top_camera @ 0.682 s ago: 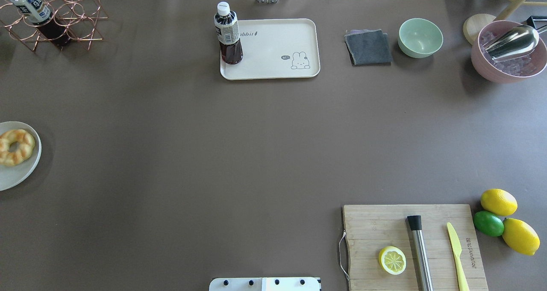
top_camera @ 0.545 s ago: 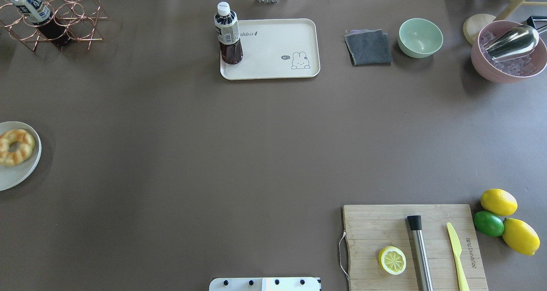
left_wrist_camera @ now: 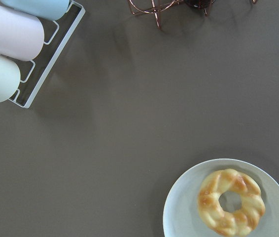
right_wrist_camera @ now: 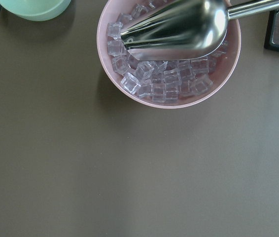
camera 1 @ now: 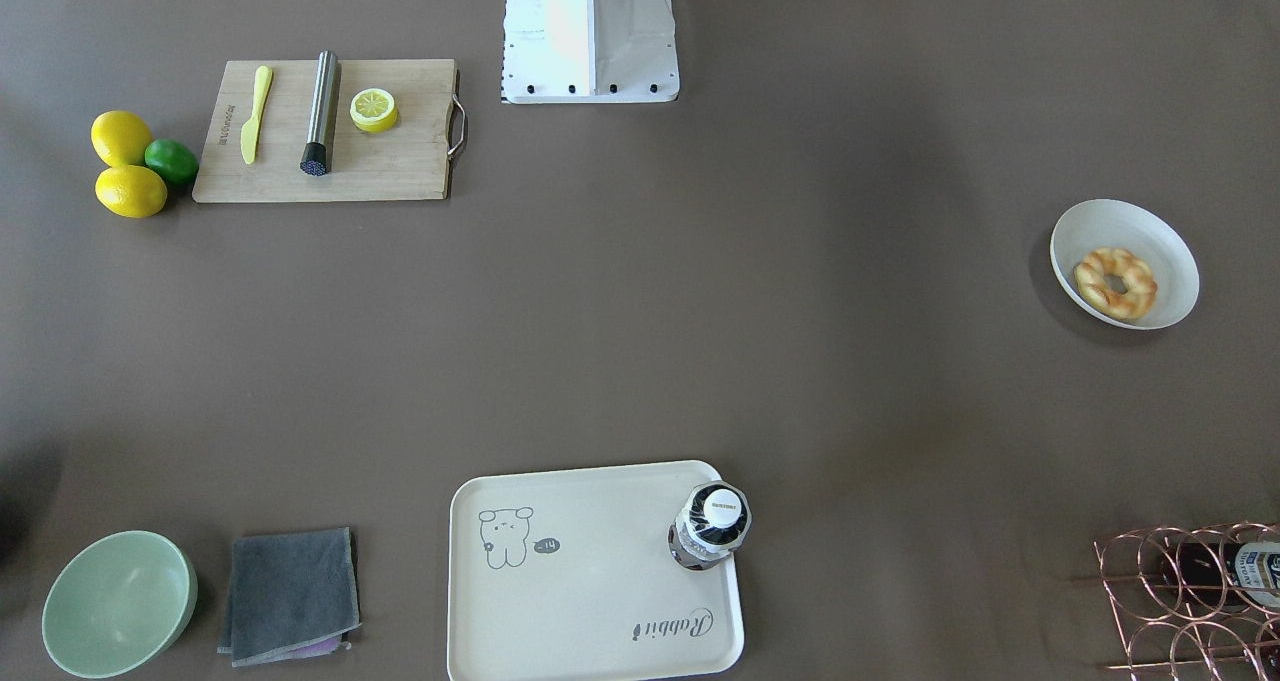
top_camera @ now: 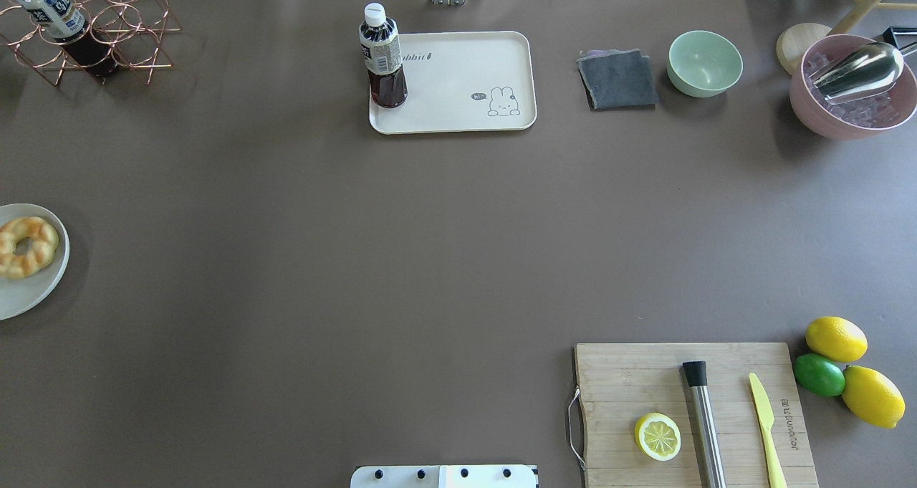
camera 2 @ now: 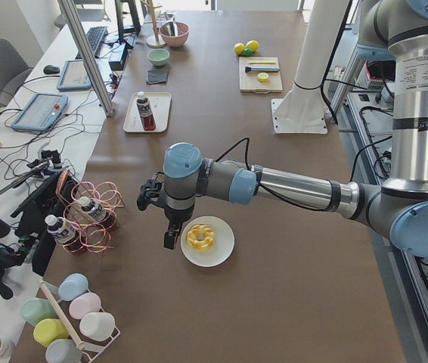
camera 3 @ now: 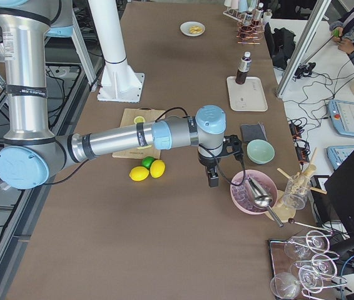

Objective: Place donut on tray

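The golden-brown braided donut [top_camera: 26,246] lies on a round pale plate [top_camera: 43,287] at the table's left edge; it also shows in the front view [camera 1: 1115,283] and the left wrist view [left_wrist_camera: 231,202]. The cream tray [top_camera: 458,72] with its rabbit drawing lies at the far middle of the table. My left gripper [camera 2: 170,238] shows only in the exterior left view, hanging just beside the plate [camera 2: 218,253]; I cannot tell if it is open or shut. My right gripper [camera 3: 213,180] shows only in the exterior right view, near the pink bowl; I cannot tell its state.
A dark drink bottle [top_camera: 382,58] stands on the tray's left end. A copper wire rack [top_camera: 107,29] stands far left. A grey cloth [top_camera: 617,79], a green bowl [top_camera: 705,63] and a pink ice bowl [top_camera: 852,115] sit far right. A cutting board [top_camera: 645,380] lies near right.
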